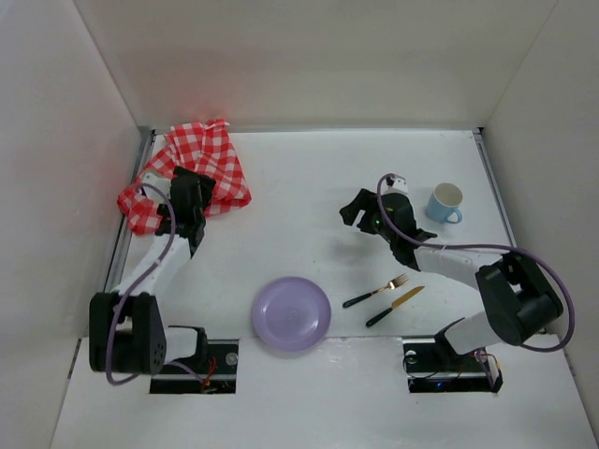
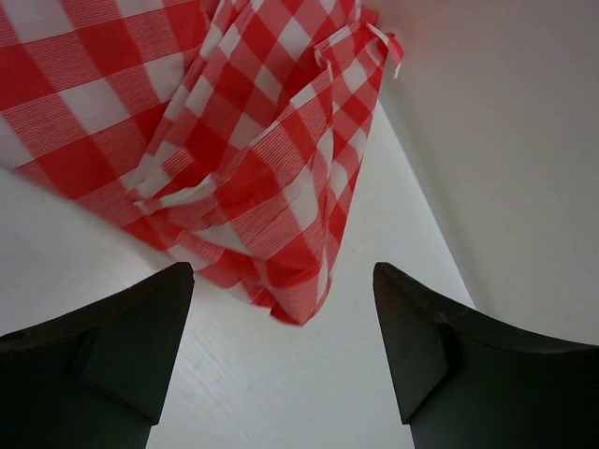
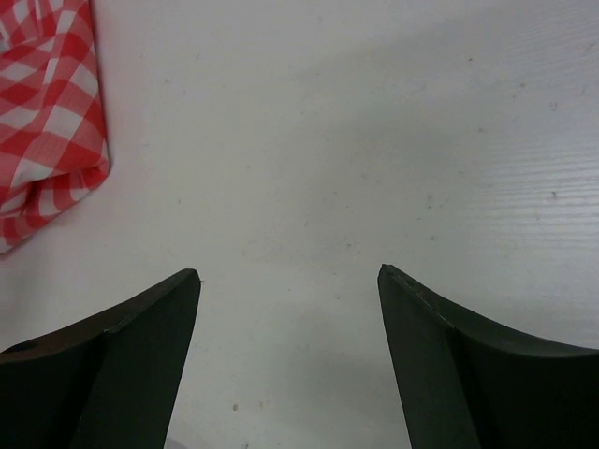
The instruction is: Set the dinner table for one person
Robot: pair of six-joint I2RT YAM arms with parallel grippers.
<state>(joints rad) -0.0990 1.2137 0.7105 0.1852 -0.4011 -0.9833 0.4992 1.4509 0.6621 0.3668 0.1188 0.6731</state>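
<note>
The dinner table (image 1: 309, 187) is a white tabletop. A crumpled red-and-white checked cloth (image 1: 192, 168) lies at its far left. My left gripper (image 1: 195, 182) is open over the cloth's near edge; in the left wrist view the cloth (image 2: 215, 140) fills the area ahead of my left gripper (image 2: 283, 268), and one corner reaches between the open fingers. My right gripper (image 1: 356, 210) is open and empty above bare table at centre right, also seen in the right wrist view (image 3: 288, 271). A purple plate (image 1: 291, 313) sits near the front, with a fork (image 1: 375, 292) and a knife (image 1: 394, 306) to its right.
A light blue mug (image 1: 445, 203) stands at the right, just behind my right arm. White walls enclose the table at left, back and right. The cloth's edge shows at the top left of the right wrist view (image 3: 47, 122).
</note>
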